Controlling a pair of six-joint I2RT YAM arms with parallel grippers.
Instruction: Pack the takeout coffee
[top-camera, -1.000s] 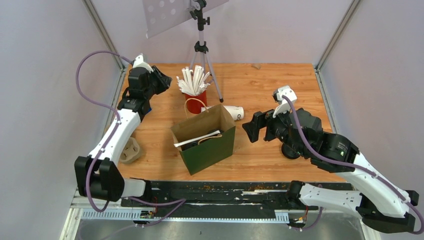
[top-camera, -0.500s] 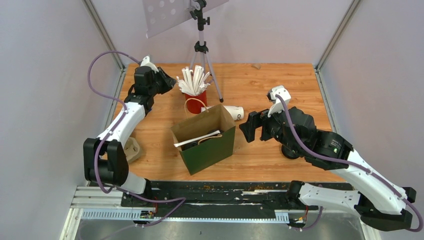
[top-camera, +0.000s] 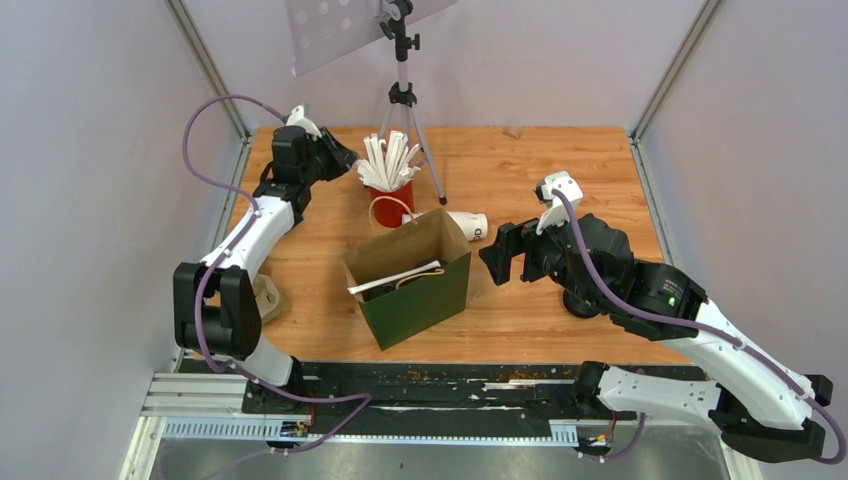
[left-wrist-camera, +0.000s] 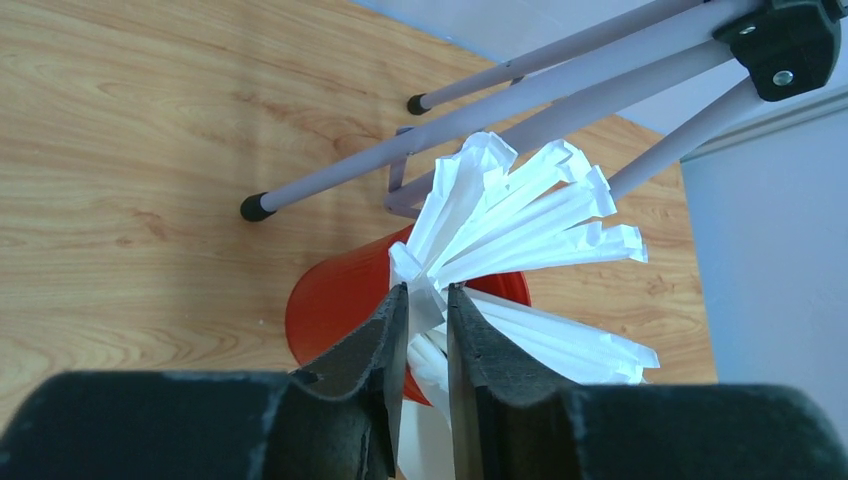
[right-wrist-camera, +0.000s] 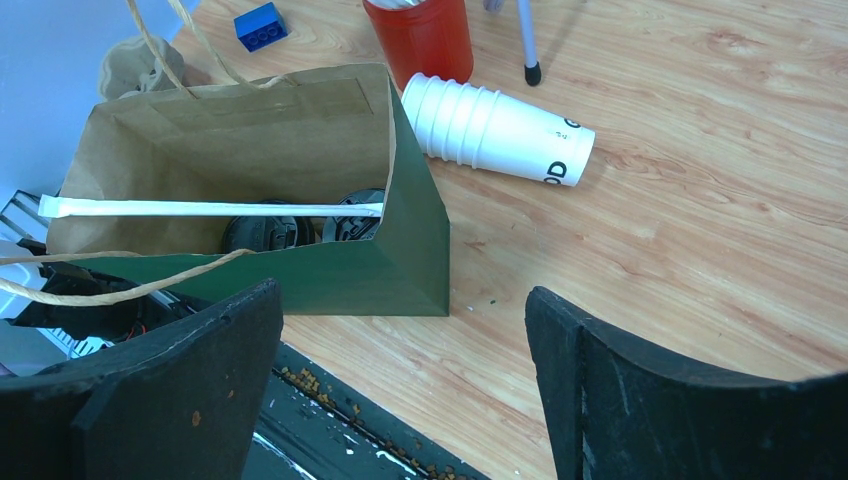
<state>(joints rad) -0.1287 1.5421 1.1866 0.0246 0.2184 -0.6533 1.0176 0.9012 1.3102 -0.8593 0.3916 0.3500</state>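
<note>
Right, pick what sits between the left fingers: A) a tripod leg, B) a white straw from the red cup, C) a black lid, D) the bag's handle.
B: the left wrist view shows the left fingers closed on a white straw standing in the red cup.

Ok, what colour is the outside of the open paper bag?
The open paper bag is dark green outside, brown inside; clearest in the right wrist view.

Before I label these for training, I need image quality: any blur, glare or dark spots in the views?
Top external: even light, sharp, no glare on the table. Left wrist: straws crisp but very bright, nearly washed out. Right wrist: lids inside the bag sit in shadow.
</note>
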